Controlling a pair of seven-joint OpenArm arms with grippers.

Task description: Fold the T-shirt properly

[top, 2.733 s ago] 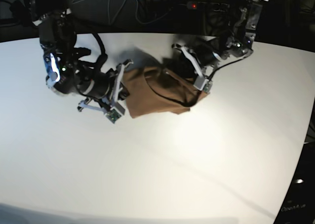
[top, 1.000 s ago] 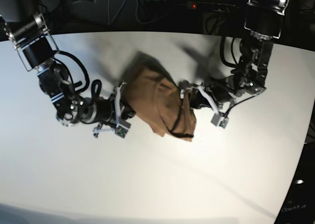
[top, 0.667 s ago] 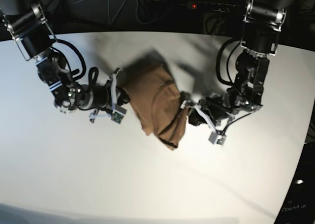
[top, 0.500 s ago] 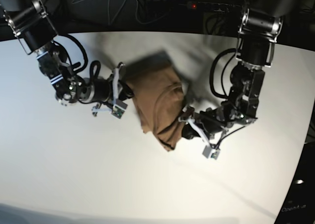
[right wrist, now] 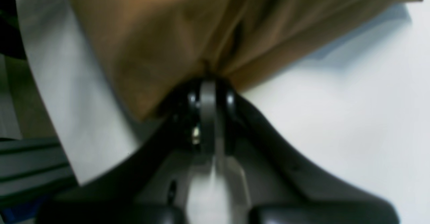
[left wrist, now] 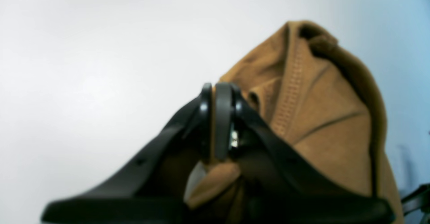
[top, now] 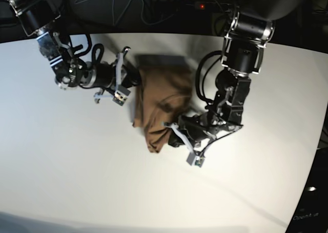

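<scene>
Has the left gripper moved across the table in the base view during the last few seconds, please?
Yes. The left gripper, shut on the T-shirt, swung from the table's far edge toward its near side.

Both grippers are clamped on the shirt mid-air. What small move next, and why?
Probably lower both together toward the table. The left gripper and right gripper are shut on the T-shirt, which hangs bunched between them, so laying it flat should come before any fold.

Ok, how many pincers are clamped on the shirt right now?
2. The left pincer grips the T-shirt at its near end, on the base view's right. The right pincer grips its far edge, on that view's left. Both are shut on cloth.
</scene>
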